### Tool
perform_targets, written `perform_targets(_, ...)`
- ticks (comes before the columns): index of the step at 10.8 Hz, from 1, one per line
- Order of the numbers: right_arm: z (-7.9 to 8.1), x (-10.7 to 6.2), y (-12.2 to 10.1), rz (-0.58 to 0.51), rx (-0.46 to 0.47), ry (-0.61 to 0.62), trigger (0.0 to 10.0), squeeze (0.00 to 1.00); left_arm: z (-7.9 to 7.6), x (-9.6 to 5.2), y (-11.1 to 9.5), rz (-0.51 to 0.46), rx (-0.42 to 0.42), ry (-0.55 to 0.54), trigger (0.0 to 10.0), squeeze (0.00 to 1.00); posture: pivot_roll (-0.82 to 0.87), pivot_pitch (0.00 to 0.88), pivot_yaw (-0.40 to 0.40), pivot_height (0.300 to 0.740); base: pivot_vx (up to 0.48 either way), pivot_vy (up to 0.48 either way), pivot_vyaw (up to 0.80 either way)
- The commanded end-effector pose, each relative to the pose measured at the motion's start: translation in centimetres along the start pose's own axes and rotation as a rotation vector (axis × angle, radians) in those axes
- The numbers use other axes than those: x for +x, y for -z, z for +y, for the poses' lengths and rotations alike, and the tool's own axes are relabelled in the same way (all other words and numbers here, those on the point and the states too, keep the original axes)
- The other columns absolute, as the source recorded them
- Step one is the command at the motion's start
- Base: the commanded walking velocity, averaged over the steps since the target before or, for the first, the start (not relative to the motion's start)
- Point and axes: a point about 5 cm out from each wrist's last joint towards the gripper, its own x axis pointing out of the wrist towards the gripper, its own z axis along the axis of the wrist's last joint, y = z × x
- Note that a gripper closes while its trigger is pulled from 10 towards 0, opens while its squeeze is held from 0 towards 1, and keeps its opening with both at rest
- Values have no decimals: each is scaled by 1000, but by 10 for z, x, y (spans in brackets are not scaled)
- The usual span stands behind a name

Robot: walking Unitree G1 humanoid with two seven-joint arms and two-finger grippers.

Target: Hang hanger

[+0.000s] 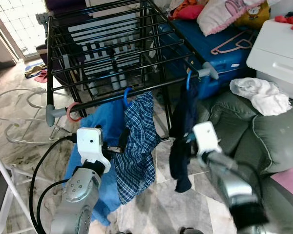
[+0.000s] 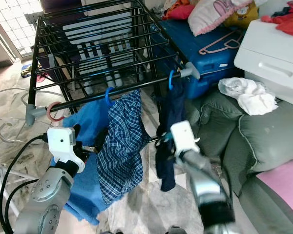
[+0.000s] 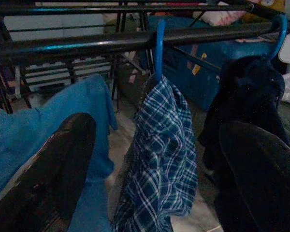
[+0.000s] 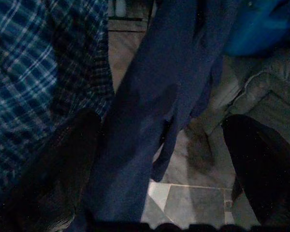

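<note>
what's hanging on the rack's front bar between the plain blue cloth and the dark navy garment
A blue plaid garment on a blue hanger hangs there, seen best in the left wrist view and both eye views.

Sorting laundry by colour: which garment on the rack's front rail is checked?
The middle one, the plaid shirt on a blue hanger. The blue cloth to its left and the dark navy garment to its right are plain.

You had three garments on the rack's point(image 1: 112, 53) front rail: plaid shirt point(image 1: 136, 146) in the middle, sofa point(image 1: 263, 136) to your right.
</note>
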Motion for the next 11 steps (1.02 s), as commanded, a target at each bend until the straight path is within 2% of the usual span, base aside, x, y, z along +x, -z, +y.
perform_targets(1, 2, 7, -12, -26, 25, -12, 10000, 0, 3, -1, 1, 18, 18, -3, 10000, 0, -135, 97, 122, 740, 0, 0, 0)
perform_targets(4, 9, 31, -44, -74, 22, -14, 10000, 0, 2, -3, -1, 19, 23, 9, 10000, 0, -108, 116, 122, 740, 0, 0, 0)
perform_targets(5, 7, 35, -47, -67, 16, 0, 10000, 0, 2, -4, -1, 23, 25, 8, 10000, 0, -102, 118, 121, 740, 0, 0, 0)
perform_targets(6, 4, 38, -45, -34, 10, 20, 10000, 0, 3, -6, 0, 31, 28, 7, 10000, 0, -94, 123, 119, 740, 0, 0, 0)
perform_targets(8, -6, 40, -31, 32, 58, 30, 10000, 0, 3, -9, 0, 41, 32, 7, 10000, 0, -85, 130, 118, 740, 0, 0, 0)
perform_targets(10, -20, 39, -27, 17, 75, 64, 10000, 0, 2, -10, 1, 53, 31, 12, 10000, 0, -85, 136, 121, 740, 0, 0, 0)
perform_targets(11, -25, 41, -34, -6, 68, 73, 10000, 0, 1, -10, 2, 59, 33, 26, 10000, 0, -85, 141, 132, 740, 0, 0, 0)
